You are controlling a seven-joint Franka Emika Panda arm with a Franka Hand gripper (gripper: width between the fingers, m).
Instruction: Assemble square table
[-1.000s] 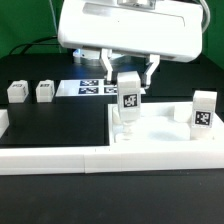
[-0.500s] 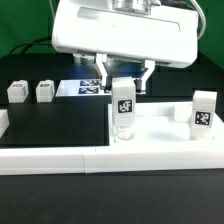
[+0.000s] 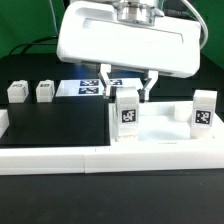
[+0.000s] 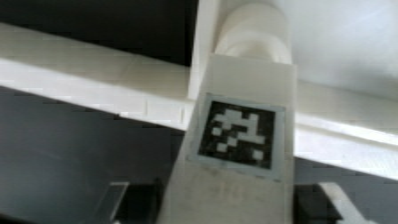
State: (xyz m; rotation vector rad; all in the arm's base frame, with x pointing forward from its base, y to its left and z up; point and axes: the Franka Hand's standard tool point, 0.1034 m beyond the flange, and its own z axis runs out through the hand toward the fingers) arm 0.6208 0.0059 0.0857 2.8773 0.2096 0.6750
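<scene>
The white square table top (image 3: pixel 165 132) lies at the exterior view's right. One tagged white leg (image 3: pixel 127 112) stands upright at its near left corner. My gripper (image 3: pixel 129 90) hangs over the top of this leg. It is closed on the leg, with a finger on each side. In the wrist view the leg (image 4: pixel 240 130) fills the middle, and my fingers (image 4: pixel 118 200) hold it. A second leg (image 3: pixel 203 110) stands at the top's right side. Two more legs (image 3: pixel 17 91) (image 3: pixel 44 91) rest on the black table at the left.
The marker board (image 3: pixel 88 86) lies flat behind my gripper. The low white border rail (image 3: pixel 70 160) runs along the front, with an end piece (image 3: pixel 3 122) at the left edge. Black table surface (image 3: pixel 55 125) lies between them.
The leg under my gripper sits lower than a second ago, shifting slightly left and then back. The gripper body has moved slightly down and my fingers still hold the leg.
</scene>
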